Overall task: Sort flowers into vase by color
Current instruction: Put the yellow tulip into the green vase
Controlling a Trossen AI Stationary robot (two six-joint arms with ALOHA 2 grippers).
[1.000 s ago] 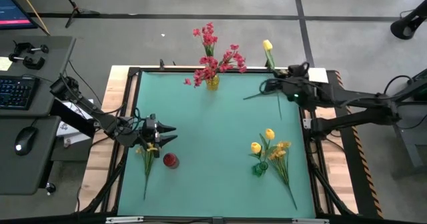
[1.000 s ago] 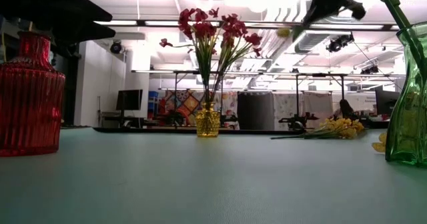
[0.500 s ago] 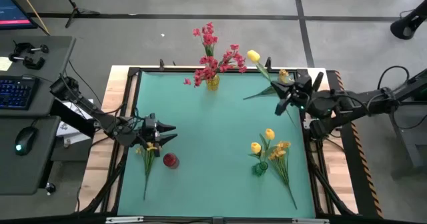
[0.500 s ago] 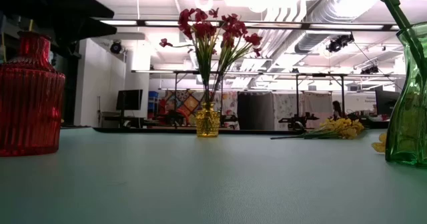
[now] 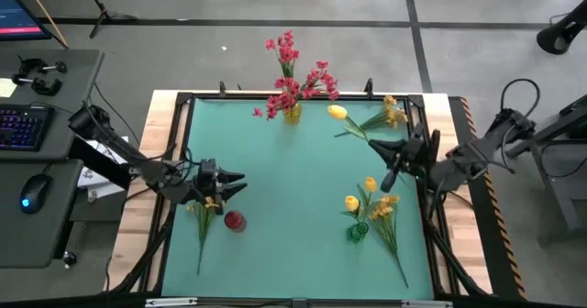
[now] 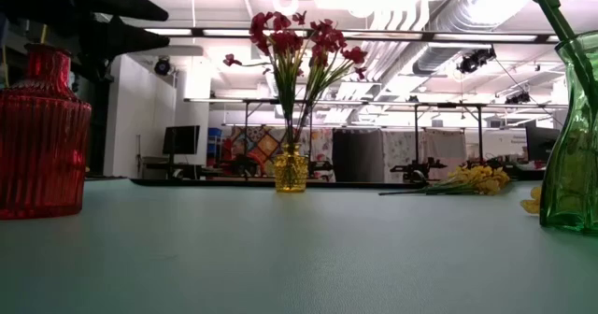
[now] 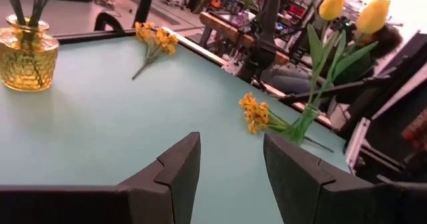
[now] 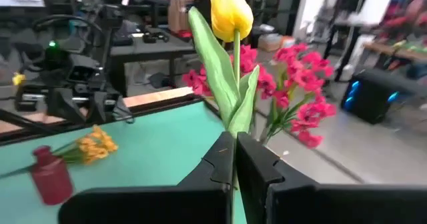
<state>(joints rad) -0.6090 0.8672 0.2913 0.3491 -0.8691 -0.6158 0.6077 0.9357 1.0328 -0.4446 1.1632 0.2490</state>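
My right gripper (image 5: 375, 146) is shut on a yellow tulip (image 5: 337, 112) above the table's right side, between an orange-yellow spray (image 5: 389, 115) lying at the far right and the green vase (image 5: 356, 232). That vase holds two yellow tulips (image 5: 370, 185), and another orange-yellow spray (image 5: 385, 214) lies beside it. Red flowers (image 5: 295, 74) stand in the yellow vase (image 5: 292, 115) at the far edge. My left gripper (image 5: 231, 181) is open at the left, nothing between its fingers (image 7: 180, 167), above a third orange spray (image 5: 204, 212) and near the red vase (image 5: 234, 221). My right gripper pinches the tulip's green stem (image 8: 234, 132) just below its leaves, between its two fingertips. The fingers come nearly level from the table's right side. The tulip is lifted clear of the table, and its bud (image 8: 231, 14) stands out beyond the fingertips toward the far left.
The black frame (image 5: 183, 143) rims the green mat. The mat's middle (image 5: 293, 180) is bare. In the low view the red vase (image 6: 42, 136) stands at the left and the green vase (image 6: 572, 160) at the right.
My right gripper has swung with the tulip from the table's far right corner toward the near edge and the green vase, rolling as it went. The bud, which pointed past the far edge, now points toward the far left. The orange spray at the far right is uncovered.
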